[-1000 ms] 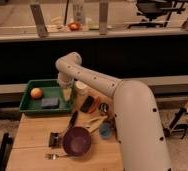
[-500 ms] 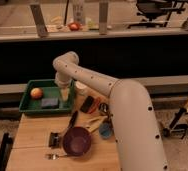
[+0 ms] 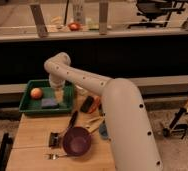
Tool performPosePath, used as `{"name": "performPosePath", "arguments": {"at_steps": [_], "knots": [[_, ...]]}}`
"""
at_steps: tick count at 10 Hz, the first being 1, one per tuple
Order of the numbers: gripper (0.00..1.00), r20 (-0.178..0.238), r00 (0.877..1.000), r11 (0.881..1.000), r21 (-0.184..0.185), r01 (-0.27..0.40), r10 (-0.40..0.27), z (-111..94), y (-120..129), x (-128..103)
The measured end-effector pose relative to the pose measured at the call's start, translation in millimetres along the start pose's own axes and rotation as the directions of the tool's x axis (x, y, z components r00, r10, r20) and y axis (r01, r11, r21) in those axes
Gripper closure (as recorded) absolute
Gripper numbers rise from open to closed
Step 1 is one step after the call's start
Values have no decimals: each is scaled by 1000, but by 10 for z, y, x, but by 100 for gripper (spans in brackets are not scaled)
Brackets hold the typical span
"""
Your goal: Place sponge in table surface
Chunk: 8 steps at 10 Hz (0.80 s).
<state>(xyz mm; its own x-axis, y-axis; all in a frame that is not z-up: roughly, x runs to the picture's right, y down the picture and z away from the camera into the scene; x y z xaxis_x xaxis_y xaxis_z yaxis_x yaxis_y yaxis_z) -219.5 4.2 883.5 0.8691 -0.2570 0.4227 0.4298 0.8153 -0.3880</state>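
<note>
A blue-grey sponge lies flat in a green tray at the back left of the wooden table. An orange fruit sits in the tray to the sponge's left. My gripper hangs down from the white arm over the tray's right side. It is just above and to the right of the sponge. The gripper's open fingers show below the arm's wrist.
A purple bowl stands at the table's front middle, with a fork in front of it and a black brush to its left. A black-handled utensil, a dark and orange object and a yellow item lie right of the tray.
The arm's upper joint has shifted a little to the left, bringing the gripper further over the tray. The sponge and the other objects have not moved.
</note>
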Motion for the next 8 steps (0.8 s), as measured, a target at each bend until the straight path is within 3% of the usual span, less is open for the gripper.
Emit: {"name": "performPosePath", "arguments": {"at_steps": [4, 8], "knots": [[20, 4, 999, 999, -40, -35, 35, 240, -16, -175], [20, 32, 999, 994, -106, -1, 5, 559, 4, -430]]}}
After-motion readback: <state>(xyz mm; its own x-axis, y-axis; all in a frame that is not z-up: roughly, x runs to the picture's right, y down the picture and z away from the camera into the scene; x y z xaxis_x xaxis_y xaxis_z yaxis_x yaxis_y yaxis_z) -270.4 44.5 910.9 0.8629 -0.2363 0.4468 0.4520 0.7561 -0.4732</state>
